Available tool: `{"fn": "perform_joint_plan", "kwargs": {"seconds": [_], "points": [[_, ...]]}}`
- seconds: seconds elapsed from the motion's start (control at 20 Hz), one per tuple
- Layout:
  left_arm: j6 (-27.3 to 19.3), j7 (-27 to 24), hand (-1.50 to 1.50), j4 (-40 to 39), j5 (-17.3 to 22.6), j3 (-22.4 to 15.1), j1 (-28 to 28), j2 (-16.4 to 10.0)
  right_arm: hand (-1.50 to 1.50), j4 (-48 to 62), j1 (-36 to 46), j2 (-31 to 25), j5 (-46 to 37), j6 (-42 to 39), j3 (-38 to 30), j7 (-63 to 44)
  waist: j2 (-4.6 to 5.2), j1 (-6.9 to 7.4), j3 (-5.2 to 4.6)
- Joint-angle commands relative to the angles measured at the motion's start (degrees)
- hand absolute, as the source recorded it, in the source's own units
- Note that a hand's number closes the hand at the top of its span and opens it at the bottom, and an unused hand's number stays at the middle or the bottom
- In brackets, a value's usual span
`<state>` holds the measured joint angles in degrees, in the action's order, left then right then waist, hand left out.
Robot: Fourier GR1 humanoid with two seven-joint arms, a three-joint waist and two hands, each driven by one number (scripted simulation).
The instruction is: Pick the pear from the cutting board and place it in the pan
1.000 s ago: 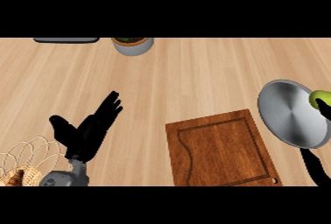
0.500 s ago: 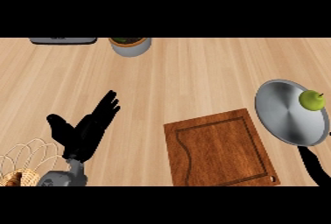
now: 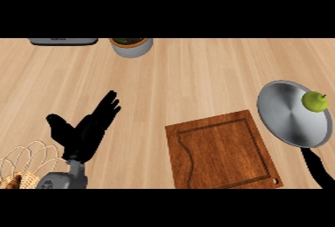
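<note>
The green pear [image 3: 314, 101] lies inside the round grey pan [image 3: 285, 117], close to its right rim, with nothing touching it. The pan's black handle [image 3: 318, 170] runs toward the lower right corner. The wooden cutting board [image 3: 222, 153] sits bare just left of the pan. My left hand [image 3: 83, 131] is open at the lower left, fingers straight and pointing up and to the right, far from the board. My right hand does not show.
A wire basket [image 3: 23, 159] holding a bread piece [image 3: 13, 181] stands at the lower left corner beside my left forearm. A grey pot [image 3: 133, 47] and a dark flat object [image 3: 63, 41] sit along the far edge.
The pear, cut off at the view's right edge a second ago, now shows whole inside the pan. The whole scene has slid slightly left. My left hand keeps its pose.
</note>
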<state>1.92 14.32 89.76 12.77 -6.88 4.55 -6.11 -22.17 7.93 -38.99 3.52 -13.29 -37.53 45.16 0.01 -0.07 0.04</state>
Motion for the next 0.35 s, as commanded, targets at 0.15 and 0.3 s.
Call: {"fn": "perform_joint_plan", "kwargs": {"seconds": [0.15,0.3], "points": [[0.9,-0.5,0.0,-0.2,-0.8,1.2,-1.4,1.4,-1.5,-1.7,-3.7,0.5,2.2,-1.9,2.5,2.5,-0.01,0.12,-0.02],[3.0,-2.7,0.0,-0.4,-0.8,1.9,-4.1,-0.8,-1.5,-16.1,-13.6,3.5,4.8,-4.6,2.8,-1.9,-0.15,-0.38,-0.15]]}}
